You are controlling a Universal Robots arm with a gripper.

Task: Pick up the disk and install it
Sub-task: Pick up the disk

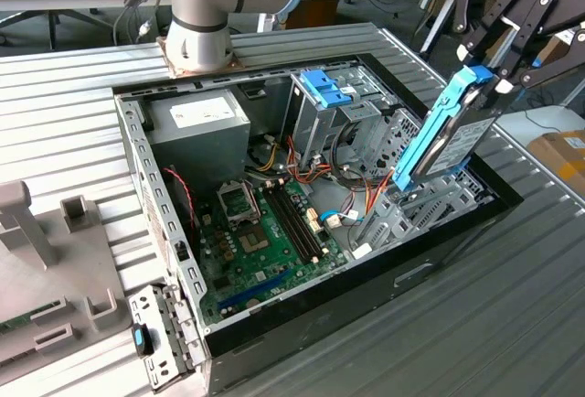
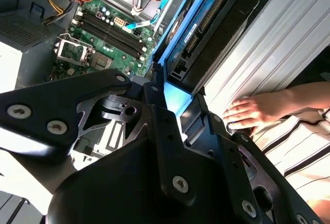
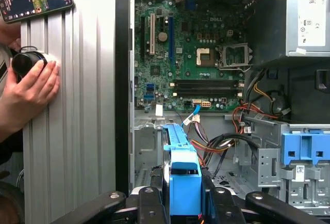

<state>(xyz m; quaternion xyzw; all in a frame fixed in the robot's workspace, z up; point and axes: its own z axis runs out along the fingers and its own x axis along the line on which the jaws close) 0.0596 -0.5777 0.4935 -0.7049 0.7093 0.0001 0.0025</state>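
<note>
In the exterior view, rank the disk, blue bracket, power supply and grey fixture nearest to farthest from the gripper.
1. The disk, held in the gripper, at the exterior view's right.
2. The blue bracket, atop the drive cage, mid-case.
3. The power supply, in the case, further left.
4. The grey fixture, outside the case, far left.

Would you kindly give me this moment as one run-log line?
gripper: shut on disk | disk: tilted, lower end over case | hand: on table beside case

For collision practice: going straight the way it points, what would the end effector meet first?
Probably the grey drive bay below, touched first by the lower end of the held disk; depth unclear.
</note>
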